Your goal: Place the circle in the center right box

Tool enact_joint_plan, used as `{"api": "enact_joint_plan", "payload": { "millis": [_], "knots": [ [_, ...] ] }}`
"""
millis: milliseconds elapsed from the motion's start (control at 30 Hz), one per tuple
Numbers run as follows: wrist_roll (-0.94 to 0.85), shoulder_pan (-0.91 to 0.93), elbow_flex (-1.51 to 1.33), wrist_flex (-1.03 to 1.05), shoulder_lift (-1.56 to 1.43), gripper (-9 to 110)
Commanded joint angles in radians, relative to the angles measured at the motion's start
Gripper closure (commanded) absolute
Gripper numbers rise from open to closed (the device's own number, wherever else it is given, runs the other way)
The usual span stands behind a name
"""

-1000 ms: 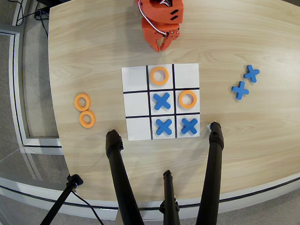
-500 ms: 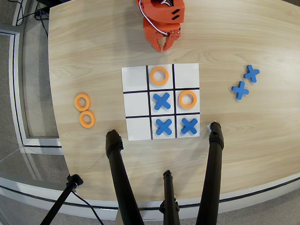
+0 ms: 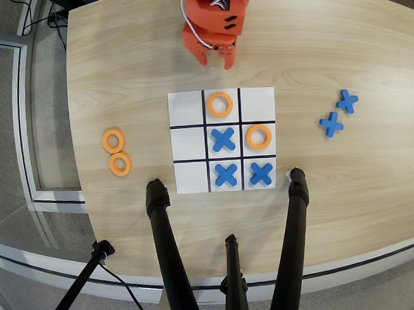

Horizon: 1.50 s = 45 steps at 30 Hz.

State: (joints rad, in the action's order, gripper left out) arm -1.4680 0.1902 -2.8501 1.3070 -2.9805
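Orange circle (image 3: 259, 136) in center right box (image 3: 259, 147)

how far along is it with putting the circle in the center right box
Looks done: an orange circle lies inside the center right box of the board in the overhead view. Nothing is in hand: the gripper is above the board over bare table, holding nothing. No step appears left.

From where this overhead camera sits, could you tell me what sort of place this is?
Probably an office or lab demo corner: a curved wooden table on carpet, a tic-tac-toe board, and black tripod legs.
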Motion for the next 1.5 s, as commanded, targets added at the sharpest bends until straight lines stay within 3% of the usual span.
{"api": "enact_joint_plan", "payload": {
  "millis": [0, 500, 933, 1467],
  "knots": [
    [0.011, 0.097, 0.178, -0.051, 0.183, 86],
    [0.028, 0.419, 0.657, -0.454, 0.931, 86],
    [0.008, 0.491, 1.187, -0.373, 1.451, 82],
    [-0.025, 0.508, 1.44, -0.362, 1.763, 82]
  ]
}}
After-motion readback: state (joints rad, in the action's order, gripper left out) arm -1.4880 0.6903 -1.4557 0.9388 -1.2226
